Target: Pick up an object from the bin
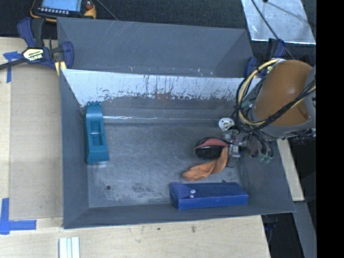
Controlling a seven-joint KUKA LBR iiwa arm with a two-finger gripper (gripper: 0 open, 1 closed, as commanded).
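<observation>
A limp orange scrap (206, 169), like cloth or soft rubber, lies on the floor of the grey bin (156, 138), just beside the tool (233, 153) and below-left of it in the camera view. Its long axis runs on a slant: the upper end points up-right at the tool's tip and the broader end trails away down-left. Whether that upper end touches the tool cannot be told, nor whether the tool is apart or together.

A dark rounded object with a pink top (208, 147) sits just left of the tool, touching the scrap's upper end. A long flat blue box (209, 195) lies below the tool, lengthwise along the bin's near wall. A blue block shaped like a tape dispenser (96, 133) stands well apart, far to the tool's left, its length running toward the back wall. The arm's orange cover (285, 93), ringed with cables, hangs up-right of the tool.
</observation>
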